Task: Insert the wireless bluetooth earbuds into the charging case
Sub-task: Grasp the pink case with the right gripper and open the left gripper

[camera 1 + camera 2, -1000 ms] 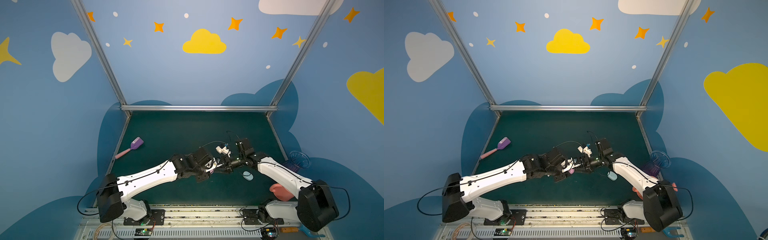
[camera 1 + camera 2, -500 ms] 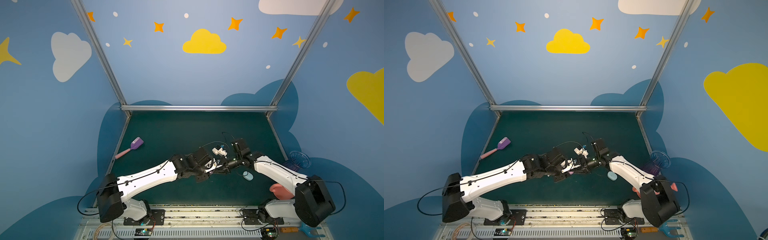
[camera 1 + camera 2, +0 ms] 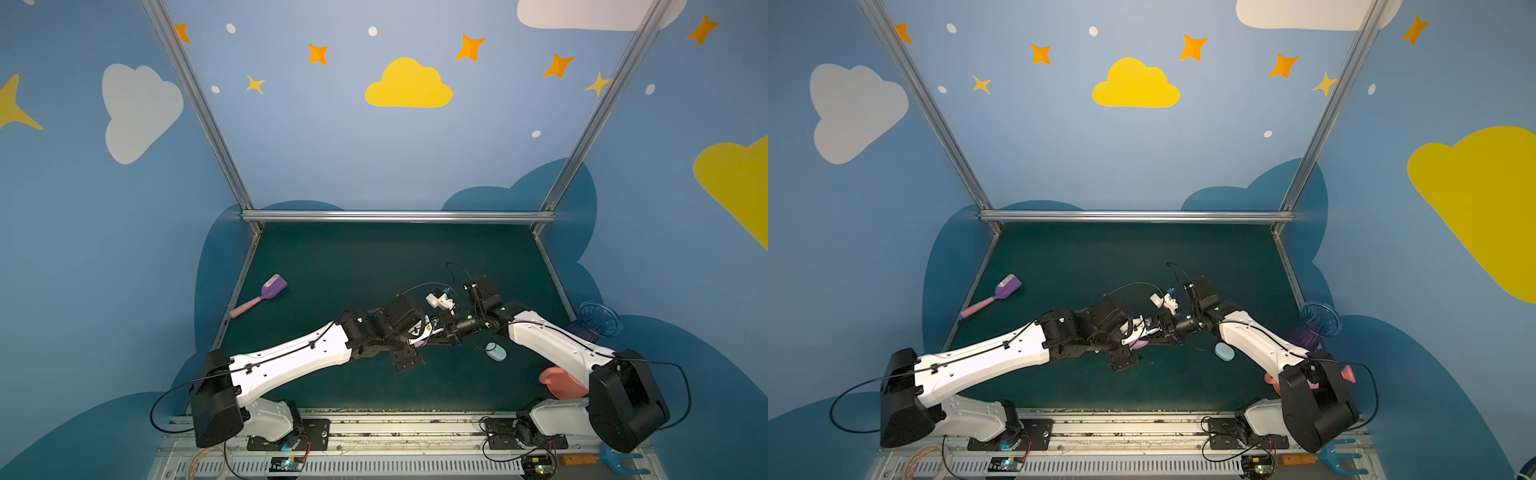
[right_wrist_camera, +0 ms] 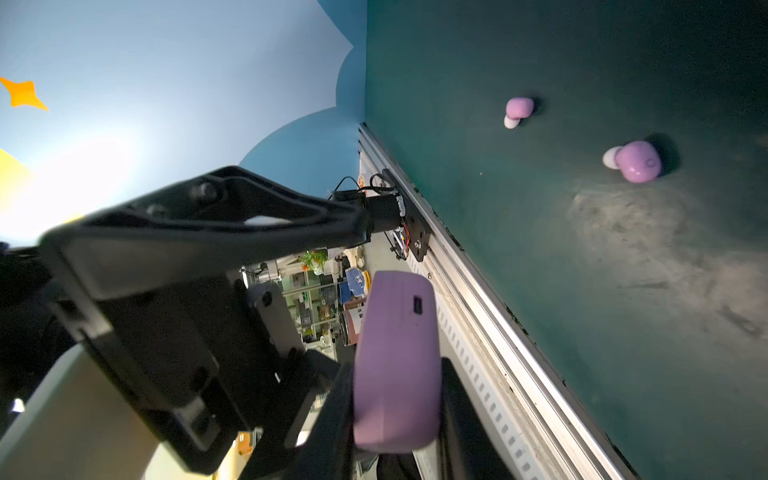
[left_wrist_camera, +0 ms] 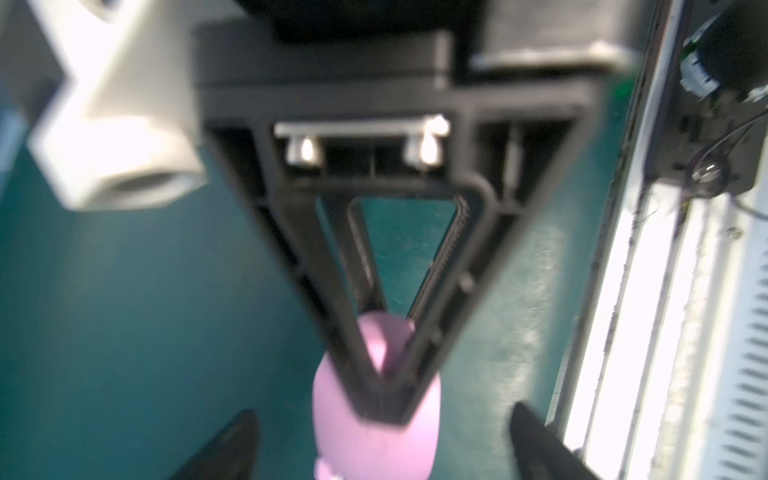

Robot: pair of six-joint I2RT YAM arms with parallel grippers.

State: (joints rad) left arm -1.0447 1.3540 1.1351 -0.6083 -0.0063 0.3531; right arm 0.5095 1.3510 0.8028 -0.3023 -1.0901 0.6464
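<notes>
In both top views the charging case (image 3: 417, 341) (image 3: 1139, 344) is nearly hidden where the arms meet. The right pincer (image 4: 395, 374) is clenched on it. The left pincer (image 5: 382, 415), blurred, stands released with a finger on either side of the case, not touching. Two pink earbuds (image 4: 519, 109) (image 4: 636, 162) lie on the table (image 4: 623, 291), well beyond the right pincer's tips.

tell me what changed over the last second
The right claw edged left and closed on the purple case. The left claw, which had held it, opened and let go. The blue case and the scoop on the mat stayed put.
</notes>
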